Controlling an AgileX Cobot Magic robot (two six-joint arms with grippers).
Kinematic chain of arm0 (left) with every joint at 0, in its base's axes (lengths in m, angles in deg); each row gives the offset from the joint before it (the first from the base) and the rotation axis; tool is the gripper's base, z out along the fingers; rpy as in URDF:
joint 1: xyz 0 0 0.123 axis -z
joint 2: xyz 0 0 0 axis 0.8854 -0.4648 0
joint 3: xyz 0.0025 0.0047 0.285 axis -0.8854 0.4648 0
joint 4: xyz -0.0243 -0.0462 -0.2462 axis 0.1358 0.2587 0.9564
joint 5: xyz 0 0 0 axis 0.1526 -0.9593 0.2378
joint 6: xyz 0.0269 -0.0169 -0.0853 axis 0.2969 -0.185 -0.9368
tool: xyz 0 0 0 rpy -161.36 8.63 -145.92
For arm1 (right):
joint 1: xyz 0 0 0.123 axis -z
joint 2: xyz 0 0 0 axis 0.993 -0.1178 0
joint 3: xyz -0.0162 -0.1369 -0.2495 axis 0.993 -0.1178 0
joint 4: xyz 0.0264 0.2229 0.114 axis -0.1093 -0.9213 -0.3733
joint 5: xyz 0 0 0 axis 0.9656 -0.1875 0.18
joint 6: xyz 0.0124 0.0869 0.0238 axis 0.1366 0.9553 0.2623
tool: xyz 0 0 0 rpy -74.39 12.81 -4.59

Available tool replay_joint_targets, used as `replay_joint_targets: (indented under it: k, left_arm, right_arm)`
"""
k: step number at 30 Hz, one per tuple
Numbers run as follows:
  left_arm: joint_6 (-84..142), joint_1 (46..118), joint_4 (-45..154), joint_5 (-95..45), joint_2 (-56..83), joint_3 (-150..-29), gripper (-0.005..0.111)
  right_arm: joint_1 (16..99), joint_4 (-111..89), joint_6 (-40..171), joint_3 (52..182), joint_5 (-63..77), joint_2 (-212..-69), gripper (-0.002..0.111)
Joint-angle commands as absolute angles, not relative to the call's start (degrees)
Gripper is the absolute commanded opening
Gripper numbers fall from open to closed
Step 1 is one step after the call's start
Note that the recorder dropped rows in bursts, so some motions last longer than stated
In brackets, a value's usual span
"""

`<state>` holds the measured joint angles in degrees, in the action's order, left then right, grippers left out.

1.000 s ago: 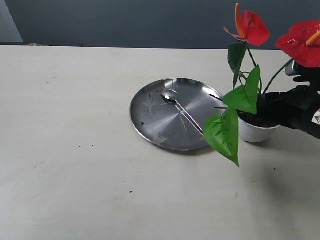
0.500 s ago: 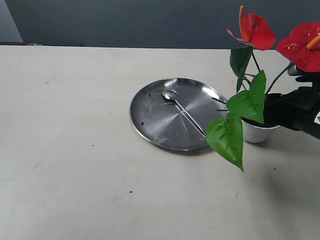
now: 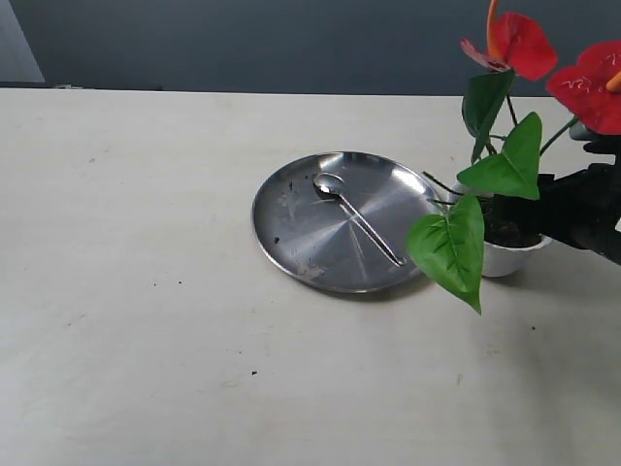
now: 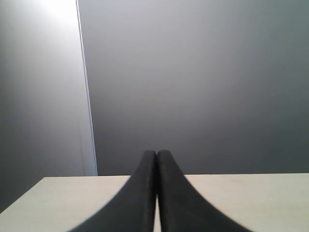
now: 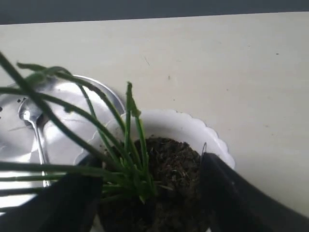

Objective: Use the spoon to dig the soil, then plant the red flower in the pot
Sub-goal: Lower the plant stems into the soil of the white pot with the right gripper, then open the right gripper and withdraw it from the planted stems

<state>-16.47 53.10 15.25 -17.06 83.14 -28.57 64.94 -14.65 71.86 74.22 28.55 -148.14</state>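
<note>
The red flower (image 3: 524,44) stands with its stalk in the soil (image 3: 511,233) of the white scalloped pot (image 3: 505,260), leaning to the right. My right gripper (image 3: 568,209) reaches in from the right edge at pot height. In the right wrist view it (image 5: 147,183) is open, both fingers over the soil in the pot (image 5: 193,123), with the green stems (image 5: 128,145) rising free from the soil (image 5: 178,164) between the fingers. The spoon (image 3: 354,216) lies on the steel plate (image 3: 291,233). My left gripper (image 4: 156,154) is shut on nothing, above the table.
The round steel plate sits at mid-table, just left of the pot, with a few soil crumbs on it. A large green leaf (image 3: 451,248) hangs over the plate's right rim. The table's far edge meets a dark wall behind.
The flower's blooms and leaves have swung to the right, and the pot has shifted slightly right. The right gripper has stayed open over the pot. Spoon and plate have not moved.
</note>
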Motion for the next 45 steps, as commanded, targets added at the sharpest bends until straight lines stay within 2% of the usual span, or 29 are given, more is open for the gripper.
replay_joint_targets:
  k: [1,14,18,21,45]
  left_arm:
    - [-16.66,53.38,15.65,-16.8,83.28,-28.71,0.0]
    - [-16.66,53.38,15.65,-16.8,83.28,-28.71,0.0]
    - [-16.66,53.38,15.65,-16.8,83.28,-28.71,0.0]
    - [-16.66,53.38,15.65,-16.8,83.28,-28.71,0.0]
    - [-16.66,53.38,15.65,-16.8,83.28,-28.71,0.0]
  right_arm:
    - [64.89,-16.03,71.78,74.01,29.34,-147.8,0.057]
    - [64.89,-18.27,72.01,74.01,26.74,-147.68,0.058]
    - [64.89,-17.34,71.76,74.01,26.63,-146.78,0.073]
    - [64.89,-17.34,71.76,74.01,26.63,-146.68,0.079]
    - [64.89,-17.32,69.41,74.01,17.96,-142.5,0.079]
